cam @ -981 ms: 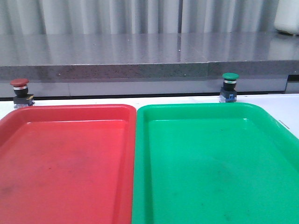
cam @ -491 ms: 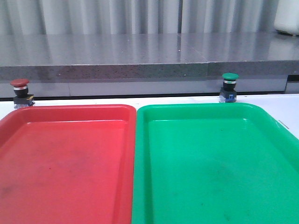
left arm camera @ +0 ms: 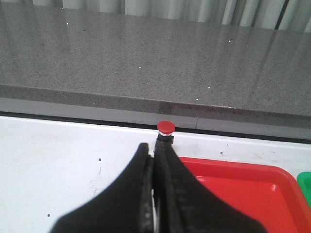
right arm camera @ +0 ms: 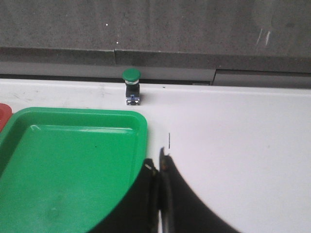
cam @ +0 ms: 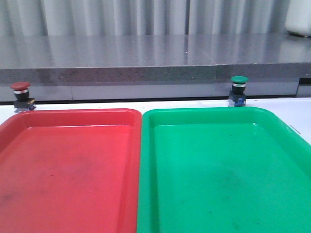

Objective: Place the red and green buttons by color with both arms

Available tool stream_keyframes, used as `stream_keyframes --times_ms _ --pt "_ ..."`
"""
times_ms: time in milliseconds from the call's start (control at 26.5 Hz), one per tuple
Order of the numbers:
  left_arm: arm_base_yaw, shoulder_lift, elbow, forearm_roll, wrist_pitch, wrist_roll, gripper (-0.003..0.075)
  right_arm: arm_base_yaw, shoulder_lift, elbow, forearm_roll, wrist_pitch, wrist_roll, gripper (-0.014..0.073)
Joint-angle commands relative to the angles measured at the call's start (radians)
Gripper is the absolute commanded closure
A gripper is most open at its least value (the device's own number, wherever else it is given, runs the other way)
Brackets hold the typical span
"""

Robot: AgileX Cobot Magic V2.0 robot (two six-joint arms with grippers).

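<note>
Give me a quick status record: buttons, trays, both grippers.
red button: upright on the white table, behind the red tray's far left corner, outside it
green button: upright on the table, just behind the green tray's far rim, outside it
red tray: left, nothing in it
green tray: right, beside the red one, nothing in it
left gripper: shut, holding nothing, short of the red button
right gripper: shut, holding nothing, at the green tray's right edge
sorting: not yet begun
</note>
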Motion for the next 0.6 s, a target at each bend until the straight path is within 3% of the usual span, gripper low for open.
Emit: stream_keyframes --times_ms 0,226,340,453,566 --pt "-0.008 0.020 -0.015 -0.006 -0.069 -0.012 0.0740 -0.004 0.040 -0.033 -0.003 -0.064 -0.004 0.0701" --pt "-0.008 0.020 0.014 -0.006 -0.060 -0.012 0.0739 -0.004 0.078 -0.033 -0.003 -0.038 -0.038 0.0683" --pt "-0.008 0.020 0.025 -0.006 -0.060 -0.001 0.0714 -0.004 0.085 -0.033 -0.003 -0.023 -0.069 0.0560" --pt "-0.008 0.020 0.027 -0.006 -0.060 0.018 0.0563 -0.004 0.085 -0.033 -0.003 -0.011 -0.073 0.0337" --pt "-0.014 0.023 0.027 -0.011 -0.078 0.020 0.0318 -0.004 0.085 -0.033 -0.003 -0.011 -0.073 0.0123"
